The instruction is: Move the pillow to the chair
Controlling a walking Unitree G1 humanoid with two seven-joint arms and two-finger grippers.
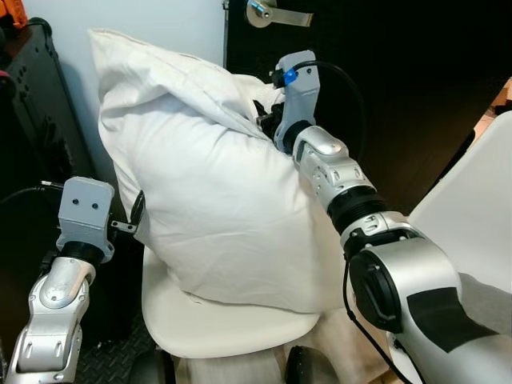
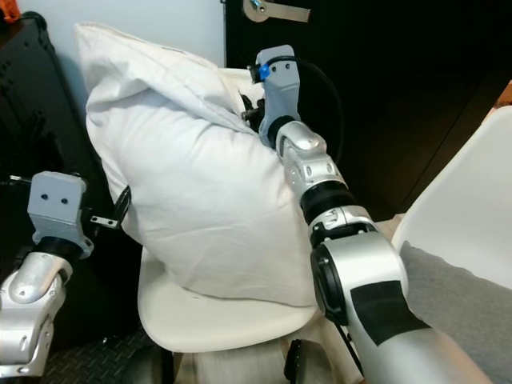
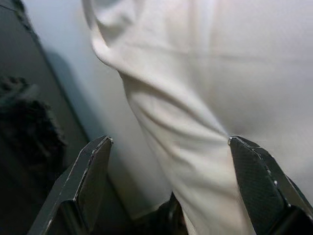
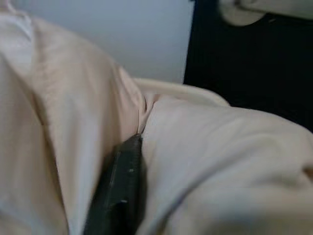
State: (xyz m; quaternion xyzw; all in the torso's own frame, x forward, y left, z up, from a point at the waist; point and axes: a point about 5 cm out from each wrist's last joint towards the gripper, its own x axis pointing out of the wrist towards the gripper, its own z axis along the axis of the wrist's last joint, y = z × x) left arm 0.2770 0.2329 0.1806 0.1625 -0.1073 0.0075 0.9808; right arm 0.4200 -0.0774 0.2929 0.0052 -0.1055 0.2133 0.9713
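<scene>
A big white pillow (image 1: 216, 200) stands upright on the seat of a white chair (image 1: 232, 324), leaning back against the backrest. My right gripper (image 1: 264, 122) is at the pillow's upper right edge, shut on a fold of its cover; in the right wrist view one black finger (image 4: 120, 191) is sunk in the fabric. My left gripper (image 1: 132, 218) is open at the pillow's lower left side. The left wrist view has its two fingers (image 3: 90, 171) spread wide, with the pillow (image 3: 205, 122) bulging between them.
A black door with a metal lever handle (image 1: 276, 14) stands behind the pillow. A black case (image 1: 32, 96) rises at the left, close to my left arm. A second white chair (image 1: 472, 216) is at the right. Dark patterned floor matting (image 1: 104, 360) lies below.
</scene>
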